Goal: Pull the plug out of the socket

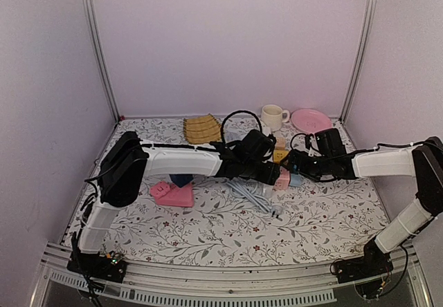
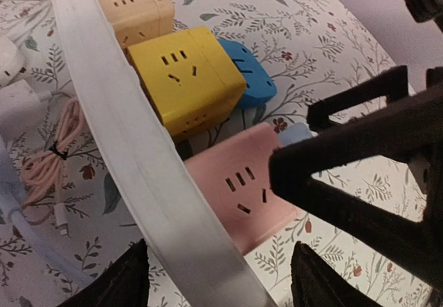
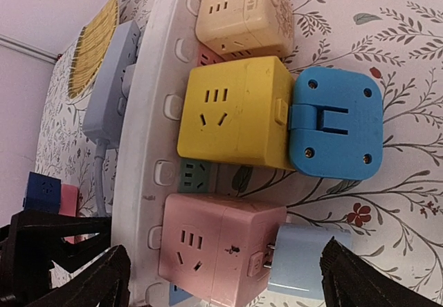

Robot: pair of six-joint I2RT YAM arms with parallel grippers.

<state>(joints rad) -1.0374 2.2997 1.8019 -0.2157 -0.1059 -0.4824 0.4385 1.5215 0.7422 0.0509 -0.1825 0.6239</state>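
Observation:
The long white socket strip (image 3: 158, 148) carries beige (image 3: 239, 16), yellow (image 3: 232, 113) and pink (image 3: 221, 252) cube adapters. A blue plug (image 3: 336, 124) sits on the yellow cube's side. A light-blue plug (image 3: 304, 262) sits on the pink cube's side with its prongs partly showing. My right gripper (image 3: 228, 279) is open, its fingers either side of the pink cube and light-blue plug. My left gripper (image 2: 221, 279) is open and straddles the white strip (image 2: 138, 155), with gaps on both sides. In the top view the grippers (image 1: 270, 174) (image 1: 294, 165) meet at the strip.
A slimmer grey-blue strip (image 3: 111, 79) with a cable lies beside the white one. A coiled pink cable (image 2: 48, 155) lies to the left. A woven mat (image 1: 202, 128), mug (image 1: 273, 117) and pink plate (image 1: 311, 120) stand at the back. A pink block (image 1: 173, 193) lies front left.

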